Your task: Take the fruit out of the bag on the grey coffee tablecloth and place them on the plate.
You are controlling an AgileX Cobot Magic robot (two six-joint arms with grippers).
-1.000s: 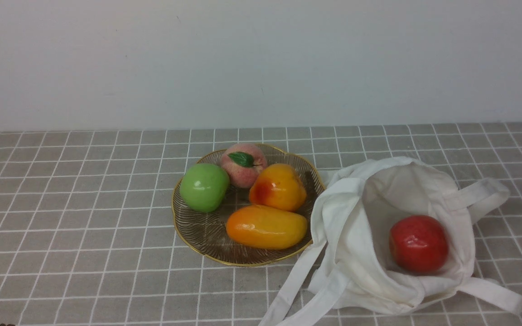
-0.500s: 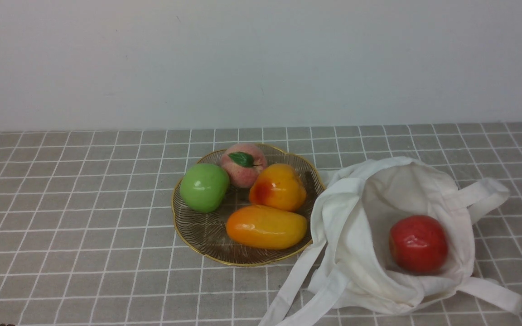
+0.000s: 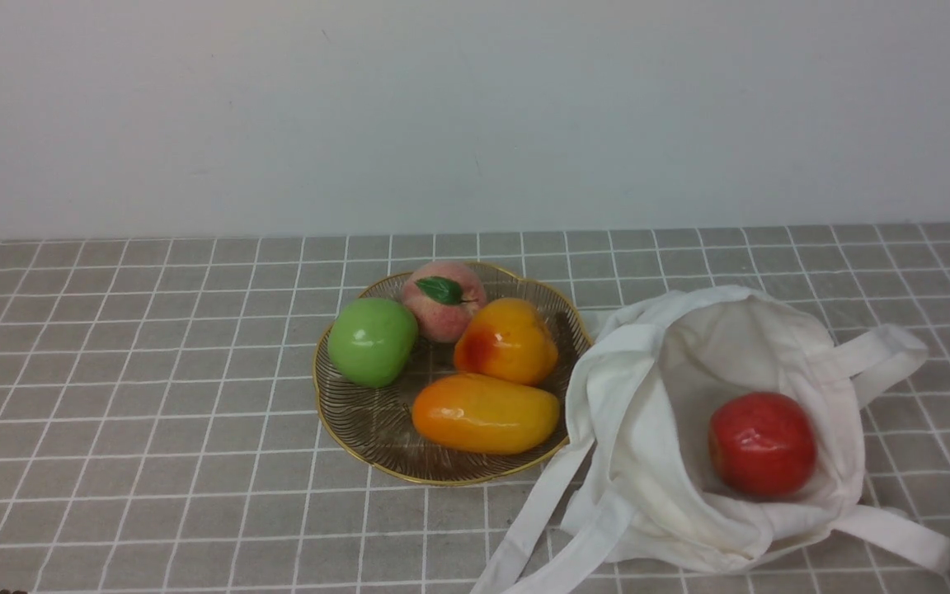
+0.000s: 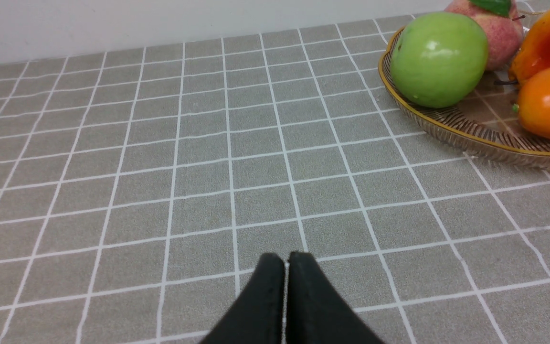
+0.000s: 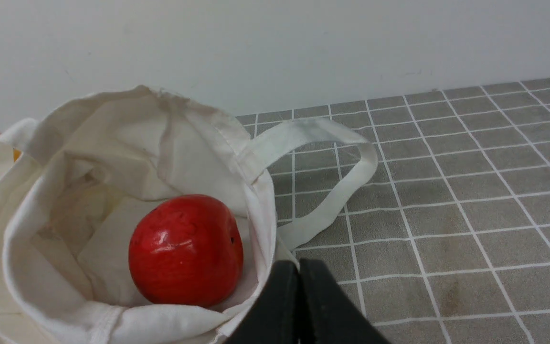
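Observation:
The red apple [image 3: 762, 444] lies inside the open off-white bag [image 3: 648, 412] at the right of the grey checked tablecloth [image 3: 129, 396]. The round orange-yellow fruit with a red blush [image 3: 506, 341] sits on the gold-rimmed glass plate [image 3: 376, 429] left of the bag. Neither gripper shows in the front view. In the right wrist view my right gripper [image 5: 299, 265] is shut and empty, beside the bag's rim [image 5: 256, 191] near the apple [image 5: 185, 250]. In the left wrist view my left gripper [image 4: 286, 258] is shut and empty over bare cloth, apart from the plate [image 4: 451, 129].
The plate also holds a green apple [image 3: 372, 341], a pink peach with a leaf [image 3: 444, 300] and an elongated orange-yellow mango [image 3: 485, 413]. The bag's straps [image 3: 541, 511] trail toward the front edge and to the right [image 3: 887, 355]. A white wall stands behind the table.
A dark object at the front view's right edge one second ago has left the view. The fruit, bag and plate have not moved.

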